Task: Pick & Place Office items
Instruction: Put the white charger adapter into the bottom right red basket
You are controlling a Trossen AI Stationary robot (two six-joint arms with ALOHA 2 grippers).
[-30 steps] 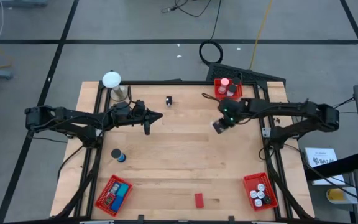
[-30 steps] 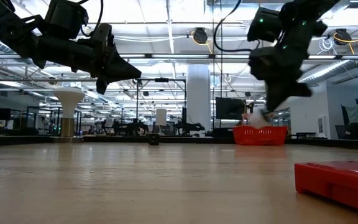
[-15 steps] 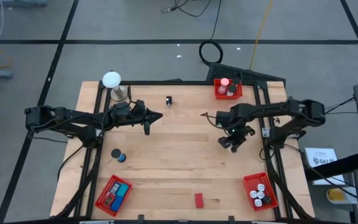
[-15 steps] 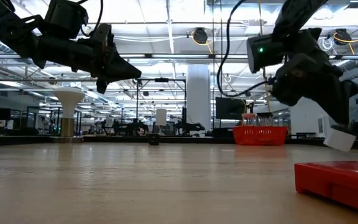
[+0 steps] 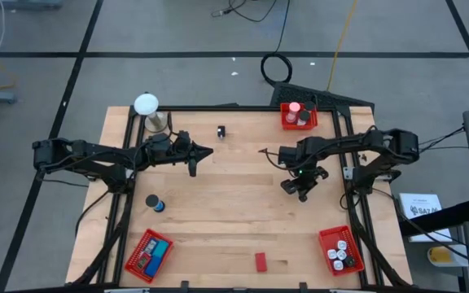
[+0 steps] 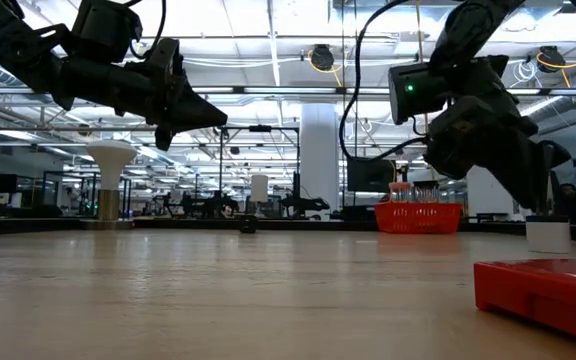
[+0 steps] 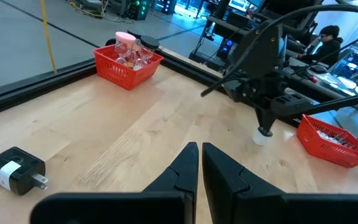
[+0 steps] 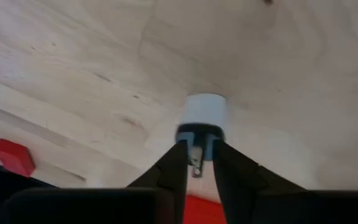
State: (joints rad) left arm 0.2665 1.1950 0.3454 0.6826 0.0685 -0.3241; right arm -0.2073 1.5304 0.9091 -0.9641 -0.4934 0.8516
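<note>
The right tool (image 8: pixel 197 163) points down at the wooden bench (image 5: pixel 226 203), right of centre, its fingers open around the dark pronged end of a small white cylindrical plug piece (image 8: pixel 204 114) that stands on the wood. In the low view the white piece (image 6: pixel 547 236) rests on the bench just under the fingers. The left tool (image 7: pixel 200 163) hangs above the bench left of centre, its fingers pressed together on nothing. A black plug adapter with a white label (image 7: pixel 16 170) lies near it.
</note>
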